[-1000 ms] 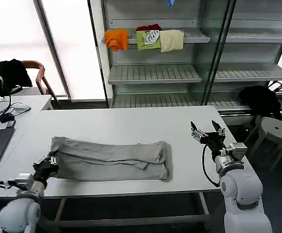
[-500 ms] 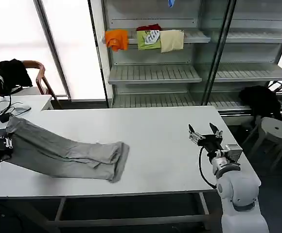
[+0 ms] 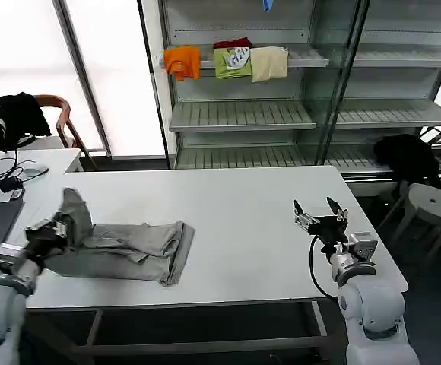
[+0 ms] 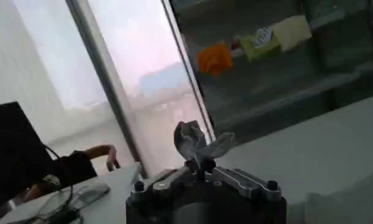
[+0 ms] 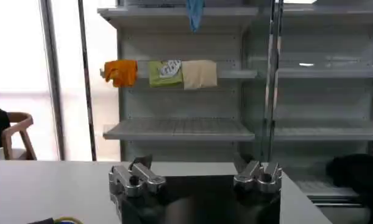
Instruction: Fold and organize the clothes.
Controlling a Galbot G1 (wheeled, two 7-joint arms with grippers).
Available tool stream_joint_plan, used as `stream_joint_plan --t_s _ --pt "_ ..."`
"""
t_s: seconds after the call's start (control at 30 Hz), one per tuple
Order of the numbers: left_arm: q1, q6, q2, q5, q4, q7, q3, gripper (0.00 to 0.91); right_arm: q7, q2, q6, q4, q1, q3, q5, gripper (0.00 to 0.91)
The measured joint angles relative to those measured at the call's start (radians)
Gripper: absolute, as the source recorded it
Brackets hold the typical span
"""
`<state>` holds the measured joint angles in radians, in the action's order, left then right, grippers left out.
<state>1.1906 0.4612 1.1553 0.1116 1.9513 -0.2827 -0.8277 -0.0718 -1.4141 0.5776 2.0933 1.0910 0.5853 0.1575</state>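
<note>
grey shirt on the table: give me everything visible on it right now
The grey shirt is light grey soft cloth, folded into a long creased band lying flat on the white table, towards the robot's left. Its left end is lifted off the surface, pinched in the left pincer; the left wrist view shows a tuft of cloth between the fingers. The other end lies folded over. No print or collar can be seen. Nothing else touches it.
</note>
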Motion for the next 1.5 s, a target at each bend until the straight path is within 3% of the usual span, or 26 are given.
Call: stream_joint_plan --t_s 0.37,0.67,0.7,0.73,1.5 --pt "-0.013 0.073 0.157 -0.049 0.021 0.055 0.210 0.010 -0.007 0.005 0.000 0.037 0.027 0.001 -0.020 0.907" --pt "-0.021 0.097 0.219 -0.085 0.008 0.071 0.299 0.040 -0.010 0.000 0.000 0.042 0.027 -0.005 -0.033 0.907" --pt "-0.021 0.098 0.224 -0.090 0.006 0.073 0.305 0.564 -0.011 -0.001 0.000 0.042 0.027 -0.005 -0.035 0.907" --pt "-0.021 0.100 0.229 -0.095 0.003 0.076 0.311 0.907 -0.012 -0.001 0.000 0.041 0.027 -0.006 -0.036 0.907" --pt "-0.039 0.113 0.360 -0.184 -0.061 0.117 0.429 0.907 -0.018 -0.011 0.000 0.032 0.036 -0.001 -0.053 0.907"
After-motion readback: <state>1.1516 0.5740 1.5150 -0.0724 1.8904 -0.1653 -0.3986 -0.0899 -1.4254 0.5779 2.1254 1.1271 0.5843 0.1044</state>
